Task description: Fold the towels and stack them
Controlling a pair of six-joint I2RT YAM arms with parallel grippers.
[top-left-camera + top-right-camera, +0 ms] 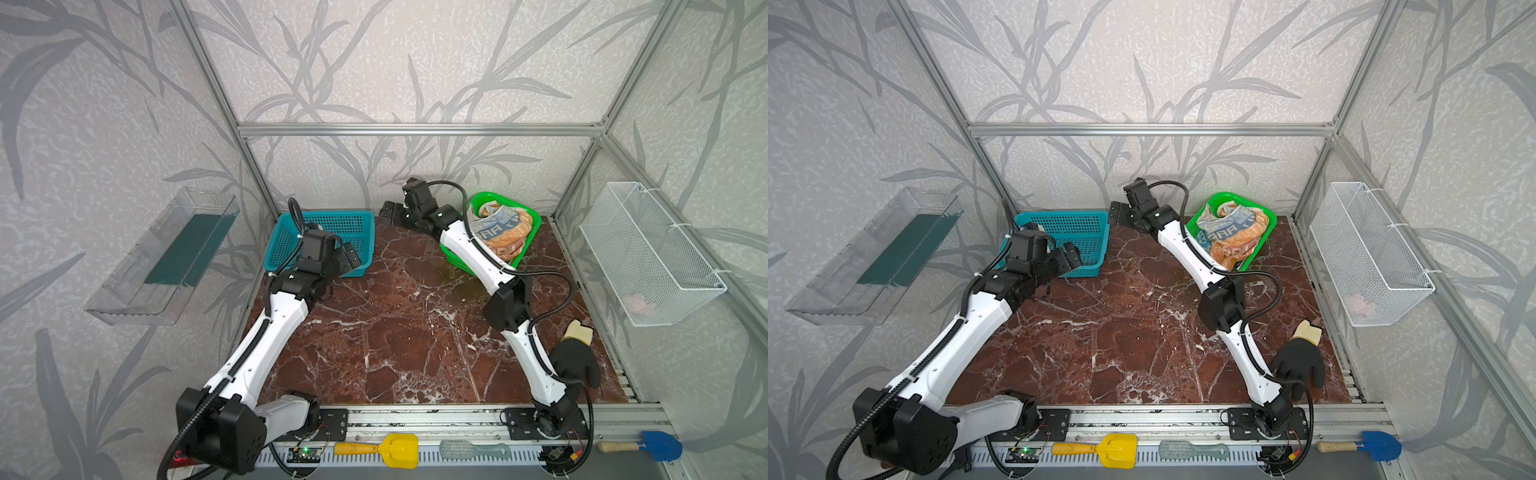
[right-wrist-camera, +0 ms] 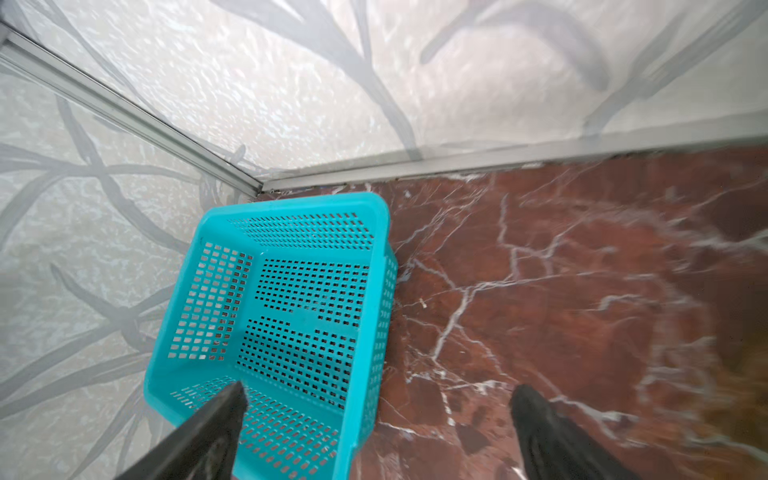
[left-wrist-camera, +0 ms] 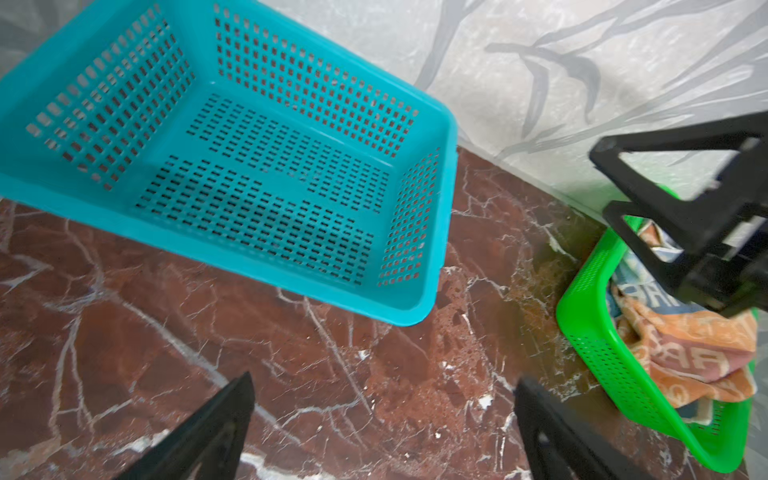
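Observation:
The towels (image 1: 498, 235) (image 1: 1229, 239) lie in a crumpled heap in the green basket (image 1: 535, 220) (image 1: 1272, 219) at the back right. A blue, orange and cream lettered cloth is on top, and orange cloth shows beside it. In the left wrist view the towels (image 3: 685, 349) fill that green basket (image 3: 590, 332). My right gripper (image 1: 388, 211) (image 1: 1117, 212) (image 2: 378, 411) hangs open by the back wall, between the two baskets, holding nothing. My left gripper (image 1: 351, 255) (image 1: 1071, 255) (image 3: 382, 419) is open and empty over the near right corner of the teal basket (image 1: 332, 224).
The teal basket (image 1: 1067, 228) (image 3: 249, 166) (image 2: 291, 311) at the back left is empty. A black glove (image 1: 575, 361) lies at the front right by the right arm's base. A white wire basket (image 1: 648, 253) hangs on the right wall and a clear tray (image 1: 166, 253) on the left wall.

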